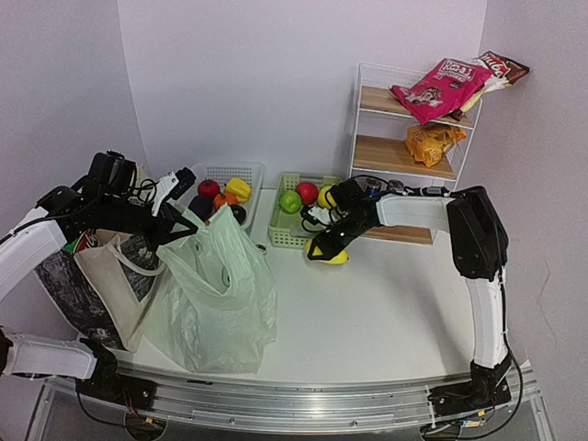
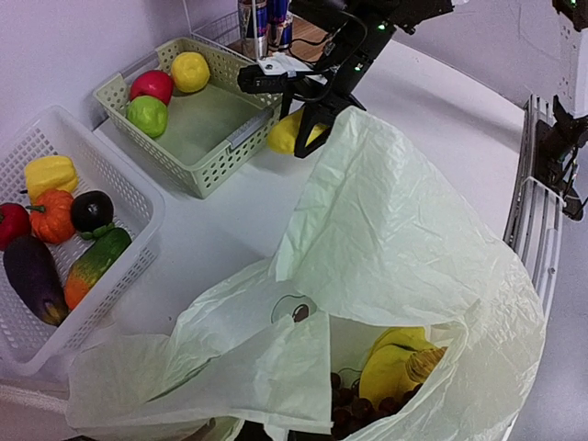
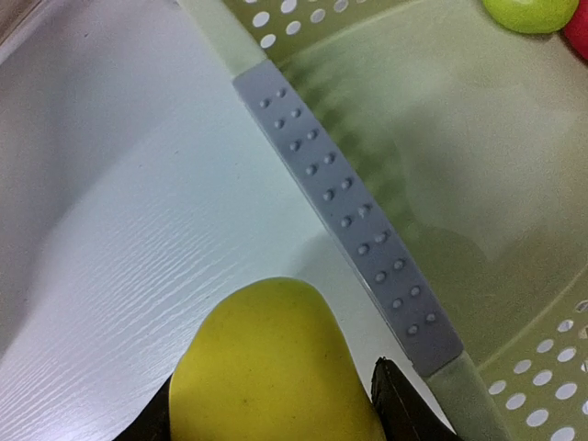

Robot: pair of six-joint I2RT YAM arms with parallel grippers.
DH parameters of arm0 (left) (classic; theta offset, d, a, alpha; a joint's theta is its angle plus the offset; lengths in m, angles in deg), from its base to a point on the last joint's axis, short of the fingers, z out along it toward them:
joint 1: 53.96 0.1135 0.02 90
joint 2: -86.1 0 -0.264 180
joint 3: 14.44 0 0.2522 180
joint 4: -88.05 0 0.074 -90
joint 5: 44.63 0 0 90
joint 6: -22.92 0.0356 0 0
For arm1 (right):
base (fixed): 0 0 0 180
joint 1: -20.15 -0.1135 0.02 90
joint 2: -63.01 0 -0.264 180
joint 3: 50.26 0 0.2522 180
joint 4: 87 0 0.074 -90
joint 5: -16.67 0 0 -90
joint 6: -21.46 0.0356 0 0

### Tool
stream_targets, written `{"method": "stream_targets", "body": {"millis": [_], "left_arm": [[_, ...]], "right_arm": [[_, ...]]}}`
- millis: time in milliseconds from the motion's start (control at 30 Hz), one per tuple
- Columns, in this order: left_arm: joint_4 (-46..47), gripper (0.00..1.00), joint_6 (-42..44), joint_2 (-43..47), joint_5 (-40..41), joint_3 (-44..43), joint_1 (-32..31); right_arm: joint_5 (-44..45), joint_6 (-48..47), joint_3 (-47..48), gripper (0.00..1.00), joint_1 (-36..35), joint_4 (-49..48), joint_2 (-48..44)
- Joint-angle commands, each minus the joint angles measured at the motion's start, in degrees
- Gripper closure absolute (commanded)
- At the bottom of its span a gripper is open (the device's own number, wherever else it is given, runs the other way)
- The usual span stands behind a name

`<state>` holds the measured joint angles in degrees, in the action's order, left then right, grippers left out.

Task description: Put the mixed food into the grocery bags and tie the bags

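Step in hand: loading fruit; right gripper (image 1: 323, 246), jaws about half apart, clamps smooth yellow fruit piece (image 1: 331, 256) just beside green slotted plastic basket (image 1: 278, 235), low over white wood-grain table (image 1: 395, 303); left gripper (image 1: 186, 230), closed tight, seems to pinch rim of thin pale-green plastic handle bag (image 1: 216, 294). Next move calls for releasing fruit by green basket; tying not yet done. Pale lilac walls; white wire shelf (image 1: 390, 152) back right.

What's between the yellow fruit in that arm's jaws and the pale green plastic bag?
Nothing: only bare white table separates the yellow fruit from the plastic bag, seen in the top view.
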<state>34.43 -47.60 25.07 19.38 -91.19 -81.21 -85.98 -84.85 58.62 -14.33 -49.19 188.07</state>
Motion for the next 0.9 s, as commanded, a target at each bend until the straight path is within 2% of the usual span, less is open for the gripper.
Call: {"method": "stream_targets", "body": {"millis": [0, 433, 667, 867], "left_arm": [[2.57, 1.0, -0.16, 1.13, -0.78, -0.21, 0.35], [2.33, 1.0, -0.76, 1.22, -0.89, -1.02, 0.35], [0.2, 1.0, -3.4, 2.5, -0.09, -3.5, 0.35], [-0.57, 1.0, -8.23, 3.33, -0.72, -4.14, 0.33]], "right_arm": [[2.47, 0.32, 4.59, 0.98, 0.2, -0.26, 1.72], [1.77, 2.11, 8.13, 1.0, 0.32, 2.39, -0.06], [-4.01, 4.82, 4.13, 1.0, -3.33, 3.99, -14.1], [-0.43, 10.08, 11.11, 1.0, -11.43, 1.17, -21.71]]}}
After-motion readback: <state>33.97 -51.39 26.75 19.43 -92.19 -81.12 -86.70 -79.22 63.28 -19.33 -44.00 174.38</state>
